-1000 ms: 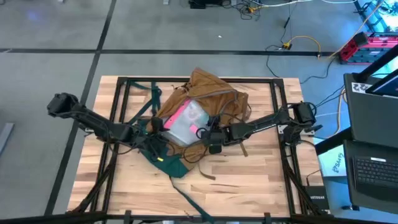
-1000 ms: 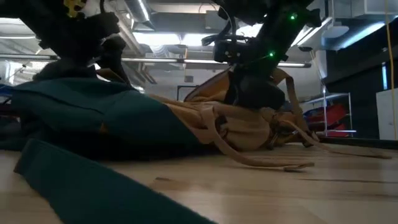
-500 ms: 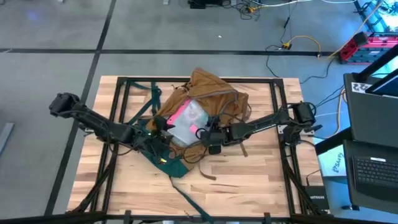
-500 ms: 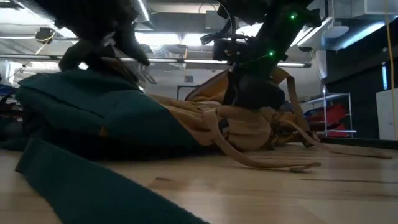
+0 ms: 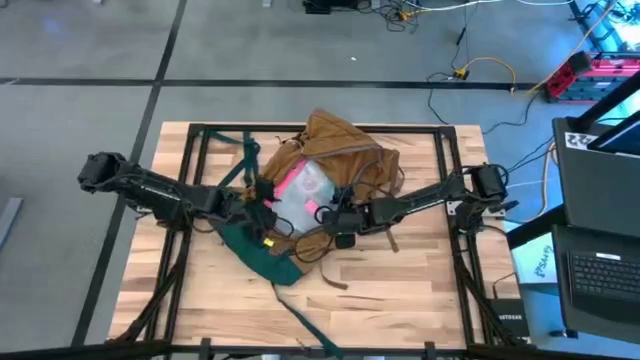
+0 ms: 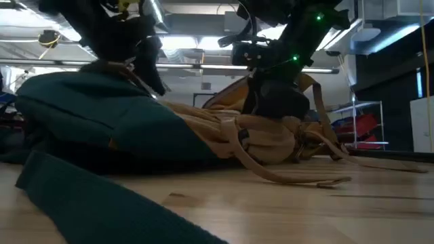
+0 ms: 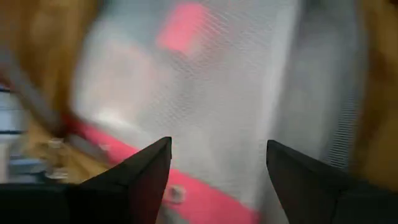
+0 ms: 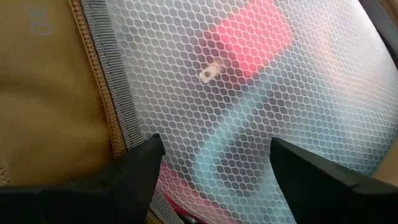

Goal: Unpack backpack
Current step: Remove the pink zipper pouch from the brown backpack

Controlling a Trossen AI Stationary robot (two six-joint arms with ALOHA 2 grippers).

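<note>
Grippers flank the mesh pouch (image 5: 298, 192) lying in the backpack (image 5: 330, 150) at mid-table: left gripper (image 7: 217, 163) and right gripper (image 8: 214, 162), fingers spread, should pinch the pink edge squarely before drawing it out.

L arm reaching in from L side, stretched low toward centre; left gripper (image 5: 262, 203) at mid-span, jaws apart per own wrist view (image 7: 217, 168), dark fingers (image 7: 134, 177) spread wide. R arm reaching in from R side, also low, elbow out; right gripper (image 5: 335, 218) near centre, just beside L one, jaws apart per own wrist view (image 8: 214, 165), fingers (image 8: 134, 168) well separated.
</note>
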